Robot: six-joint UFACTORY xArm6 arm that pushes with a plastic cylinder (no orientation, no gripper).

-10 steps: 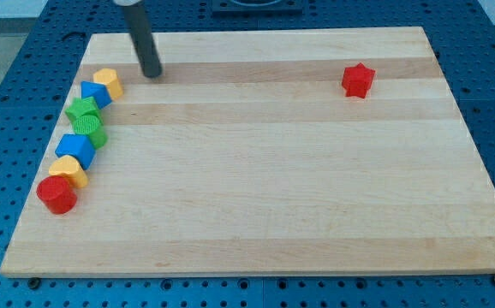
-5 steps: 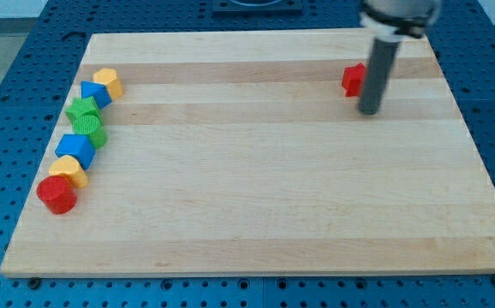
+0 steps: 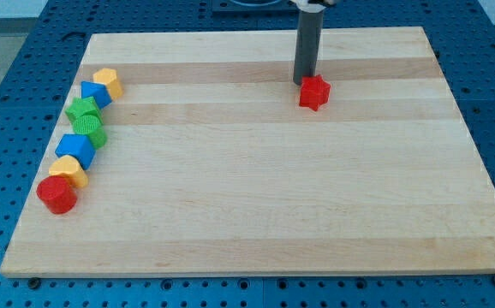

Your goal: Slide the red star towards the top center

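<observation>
Wooden board [image 3: 256, 214]: red star [image 3: 313, 92] shifted left since earlier; my tip [image 3: 303, 82] now touching its upper-left, holding nothing.

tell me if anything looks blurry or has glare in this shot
Camera view: lighting is even and soft, with no strong glare on the wooden board. The red star and the blocks at the view's left look sharp. My tip sits just above-left of the star, its rod slightly soft at the top edge.
</observation>
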